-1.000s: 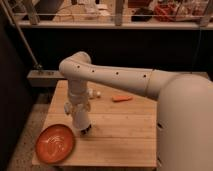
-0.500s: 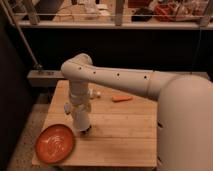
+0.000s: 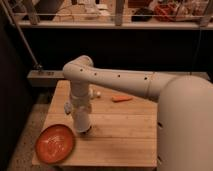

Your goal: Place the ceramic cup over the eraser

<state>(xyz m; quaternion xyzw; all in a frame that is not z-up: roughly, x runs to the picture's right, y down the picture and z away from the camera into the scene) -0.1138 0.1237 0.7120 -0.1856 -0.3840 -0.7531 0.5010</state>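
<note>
I had the gripper [image 3: 83,130] pointing straight down with its fingers clenched, its tip well above the table [image 3: 125,137] near the left front. I could not tell the ceramic cup or the eraser apart from the white wrist and the dark tip. An orange plate [image 3: 55,143] lay just beside it, front-left; an orange carrot-like piece [image 3: 121,99] lay well behind.

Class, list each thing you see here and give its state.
Orange plate: lying flat, empty.
Gripper: shut, pointing down at the table, beside the orange plate.
Carrot-like piece: lying on the table, apart from the gripper.
</note>
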